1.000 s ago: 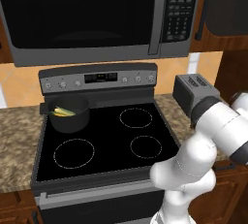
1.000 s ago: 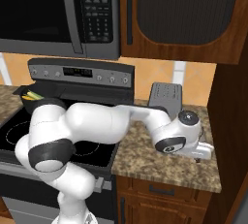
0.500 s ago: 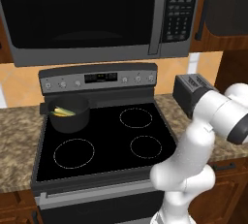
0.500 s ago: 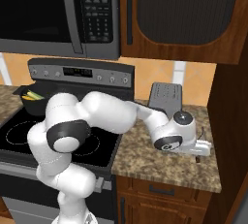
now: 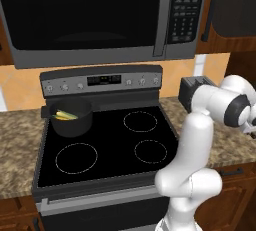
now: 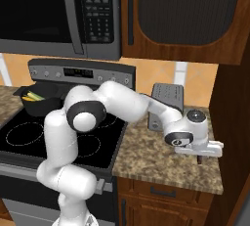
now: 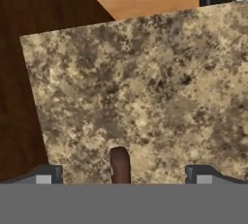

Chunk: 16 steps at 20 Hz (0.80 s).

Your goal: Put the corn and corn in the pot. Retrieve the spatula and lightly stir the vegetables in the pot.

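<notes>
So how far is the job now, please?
Done: the yellow corn cobs lie in the small dark grey metal pot on the black stove. In hand: the gripper hangs open over the speckled counter, around a brown handle-like tip. Left: stirring.

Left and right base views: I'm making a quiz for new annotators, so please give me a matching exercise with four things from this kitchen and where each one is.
Things:
1. pot
2. corn
3. microwave
4. gripper

Places:
A. mounted above the stove
B. above the granite counter right of the stove
C. on the stove's back left burner
D. inside the pot

Pairs: 1-C, 2-D, 3-A, 4-B
</notes>
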Motion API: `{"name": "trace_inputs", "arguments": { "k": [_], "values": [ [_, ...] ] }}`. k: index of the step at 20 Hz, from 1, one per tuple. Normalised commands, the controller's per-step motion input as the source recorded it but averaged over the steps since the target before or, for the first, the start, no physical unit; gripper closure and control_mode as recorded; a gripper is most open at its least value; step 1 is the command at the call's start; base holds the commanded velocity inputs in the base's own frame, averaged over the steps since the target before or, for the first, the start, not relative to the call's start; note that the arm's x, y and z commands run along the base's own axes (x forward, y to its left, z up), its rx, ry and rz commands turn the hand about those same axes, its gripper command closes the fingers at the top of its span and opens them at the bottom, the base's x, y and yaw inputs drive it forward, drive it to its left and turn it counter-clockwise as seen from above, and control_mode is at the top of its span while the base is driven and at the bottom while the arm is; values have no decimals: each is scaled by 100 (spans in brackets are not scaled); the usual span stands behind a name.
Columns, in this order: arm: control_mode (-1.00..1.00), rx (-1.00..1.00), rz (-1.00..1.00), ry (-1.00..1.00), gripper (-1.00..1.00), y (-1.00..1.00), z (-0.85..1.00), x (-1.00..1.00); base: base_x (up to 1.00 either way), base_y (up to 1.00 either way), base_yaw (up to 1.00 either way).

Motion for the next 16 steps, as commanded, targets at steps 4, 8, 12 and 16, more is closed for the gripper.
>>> {"name": "trace_inputs", "arguments": {
  "k": [4, 8, 12, 16],
  "values": [
    [-100, 8, 0, 12, -100, 0, -37, 0, 0, 0, 0],
    [-100, 10, 0, 8, -100, 0, -25, 14, 0, 0, 0],
    [-100, 9, 1, 6, -100, 0, -17, 33, 0, 0, 0],
    [-100, 2, 0, 3, -100, -5, -23, 26, 0, 0, 0]
  ]
}}
